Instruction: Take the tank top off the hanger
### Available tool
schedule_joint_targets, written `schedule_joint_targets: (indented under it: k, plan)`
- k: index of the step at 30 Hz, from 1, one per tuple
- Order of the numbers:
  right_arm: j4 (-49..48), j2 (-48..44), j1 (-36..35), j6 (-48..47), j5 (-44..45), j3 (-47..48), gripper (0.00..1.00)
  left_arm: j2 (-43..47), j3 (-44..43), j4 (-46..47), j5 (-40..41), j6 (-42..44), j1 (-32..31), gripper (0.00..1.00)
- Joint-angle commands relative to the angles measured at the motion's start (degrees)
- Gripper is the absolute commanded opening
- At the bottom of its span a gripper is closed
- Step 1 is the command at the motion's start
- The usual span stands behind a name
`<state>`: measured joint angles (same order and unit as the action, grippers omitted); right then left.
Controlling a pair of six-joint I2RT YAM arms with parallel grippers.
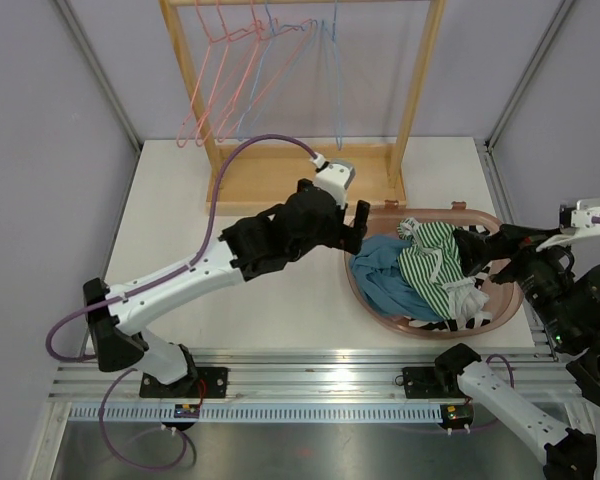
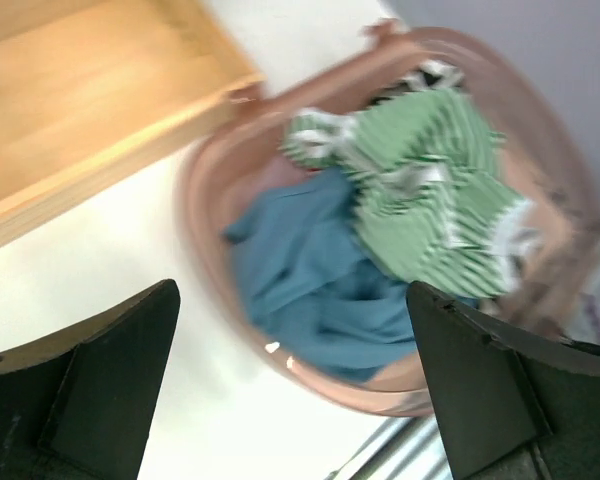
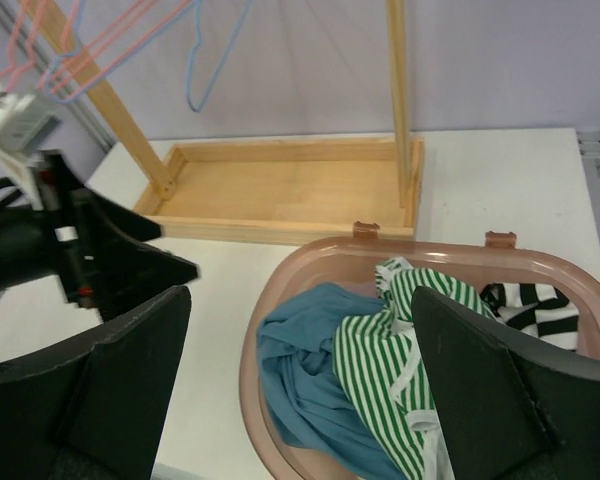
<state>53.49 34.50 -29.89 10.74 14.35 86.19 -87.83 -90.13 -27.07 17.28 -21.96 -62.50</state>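
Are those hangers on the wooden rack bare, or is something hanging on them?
Bare: the hangers show only thin wire outlines, and the clothes lie crumpled in the basket.

Bare table [image 1: 280, 300] left of basket [image 1: 435, 209]; wooden rack [image 1: 310, 185] blocks behind, hangers [image 1: 242, 75] overhead

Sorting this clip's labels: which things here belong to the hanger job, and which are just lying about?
Job: hangers, all bare; wooden rack; green striped garment in the basket, possibly the tank top.
Lying about: blue garment and black-and-white striped garment, same basket.
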Motion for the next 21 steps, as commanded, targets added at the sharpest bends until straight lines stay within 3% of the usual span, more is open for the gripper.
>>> schedule_joint_targets:
  k: [1,6,17,21]
  plan:
    - [0.03,1.53,-0.17,-1.95,4.89,-1.99,1.00,7.12,4.43,-5.09,15.32,0.25,1.85,0.99]
    - [1.87,5.13,-0.17,-0.55,8.06,-5.76,1.00,14.26,9.00,-12.30,19.28,-1.51,8.61,0.99]
    - [5.56,8.04,-0.17,2.18,15.70,-8.94,0.99,34.47,19.63,-24.59,19.46,-2.92,26.62,0.99]
    - [8.11,7.25,-0.17,2.88,16.50,-8.06,1.00,42.20,20.60,-29.96,22.18,-2.65,28.49,0.99]
